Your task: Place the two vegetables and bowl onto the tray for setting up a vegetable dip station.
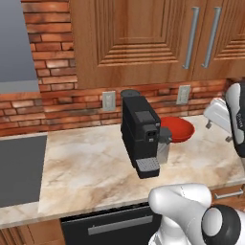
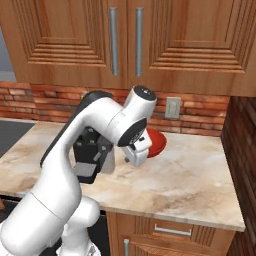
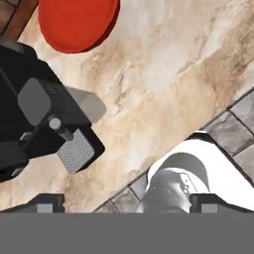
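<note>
The glossy red bowl sits on the marble counter by the brick wall, just right of a black coffee machine. In the right base view the bowl is partly covered by my hand. In the hand view the bowl lies at the top left. My gripper hangs above the counter in front of the bowl, pointing down. It is open, with its fingertips far apart and nothing between them. The two vegetables and the tray are out of view.
The black coffee machine stands mid-counter with its drip grate near my hand. A grey cooktop lies at the left. Wooden cabinets hang overhead. A brick side wall closes the right end, beside bare counter.
</note>
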